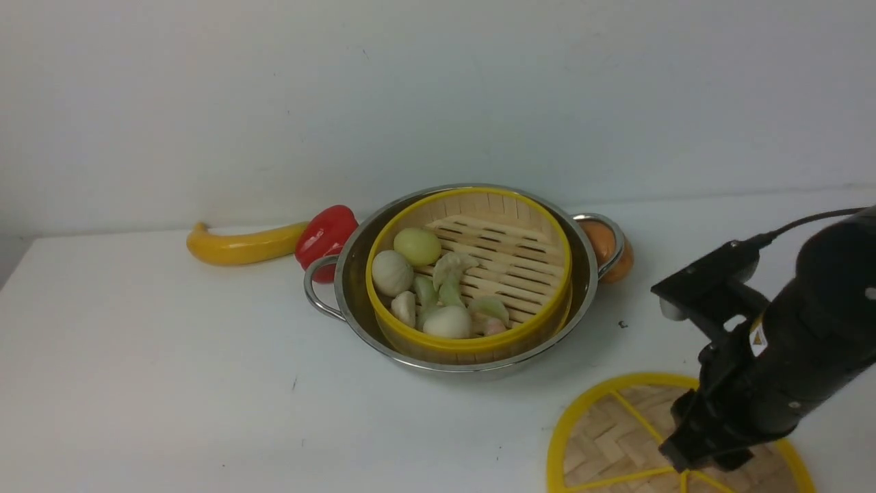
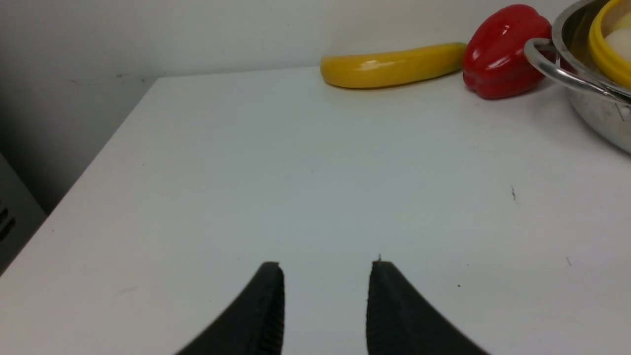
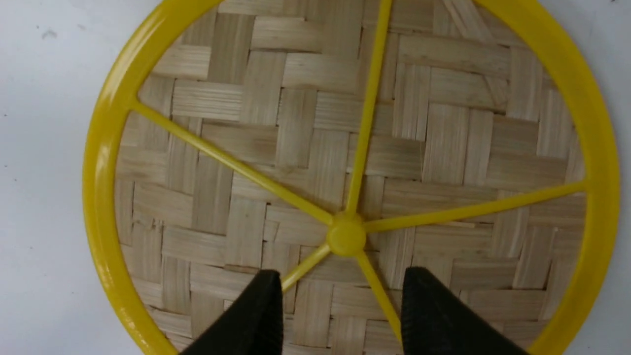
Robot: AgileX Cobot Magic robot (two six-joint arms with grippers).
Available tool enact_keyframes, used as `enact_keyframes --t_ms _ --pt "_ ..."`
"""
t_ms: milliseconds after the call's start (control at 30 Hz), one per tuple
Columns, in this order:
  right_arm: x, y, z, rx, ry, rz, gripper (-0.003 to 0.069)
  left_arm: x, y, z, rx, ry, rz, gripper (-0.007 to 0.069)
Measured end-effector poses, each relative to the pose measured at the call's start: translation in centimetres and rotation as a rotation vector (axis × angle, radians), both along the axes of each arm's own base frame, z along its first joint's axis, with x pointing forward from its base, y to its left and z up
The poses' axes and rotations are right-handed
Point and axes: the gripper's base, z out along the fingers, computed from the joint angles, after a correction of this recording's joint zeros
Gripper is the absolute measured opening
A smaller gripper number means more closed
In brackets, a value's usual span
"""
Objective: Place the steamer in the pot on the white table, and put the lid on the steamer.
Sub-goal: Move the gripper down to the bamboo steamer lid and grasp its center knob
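The steamer (image 1: pixel 513 263), a bamboo basket with a yellow rim and toy buns and dumplings inside, sits in the shiny steel pot (image 1: pixel 356 270) at the middle of the white table (image 1: pixel 171 376). The lid (image 1: pixel 602 445), a woven disc with yellow spokes, lies flat at the front right. My right gripper (image 1: pixel 688 462) hovers over it. In the right wrist view this gripper (image 3: pixel 345 273) is open, its tips astride the lid (image 3: pixel 296 123) just short of the centre knob (image 3: pixel 346 236). My left gripper (image 2: pixel 326 266) is open over bare table, with the pot (image 2: pixel 591 103) and steamer rim (image 2: pixel 604 54) far off.
A yellow squash (image 1: pixel 239 245) and a red pepper (image 1: pixel 327 234) lie behind the pot's left handle, by the back wall. An orange fruit (image 1: pixel 609 250) sits behind the right handle. The table's left edge (image 2: pixel 98 162) drops off beside my left gripper.
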Motion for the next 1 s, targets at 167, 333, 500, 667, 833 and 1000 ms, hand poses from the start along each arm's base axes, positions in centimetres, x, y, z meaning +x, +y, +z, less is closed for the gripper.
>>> enact_keyframes --t_ms 167,333,500,667,833,1000 --pt "0.5 0.3 -1.0 0.0 0.01 -0.004 0.0332 0.0 0.0 0.0 0.0 0.0 0.0 0.023" --pt "1.0 0.6 -2.2 -0.007 0.025 -0.006 0.0332 0.0 0.0 0.0 0.0 0.0 0.0 0.023" --pt "1.3 0.7 -3.3 -0.021 0.051 -0.007 0.0332 0.0 0.0 0.0 0.0 0.0 0.0 0.0241" --pt "1.4 0.8 -4.1 -0.034 0.077 -0.008 0.0328 0.0 0.0 0.0 0.0 0.0 0.0 0.0241" --pt "1.6 0.9 -4.4 -0.042 0.082 -0.004 0.0274 0.0 0.0 0.0 0.0 0.0 0.0 0.0241" --pt "1.7 0.8 -4.4 -0.052 0.075 0.004 0.0145 0.0 0.0 0.0 0.0 0.0 0.0 0.0241"
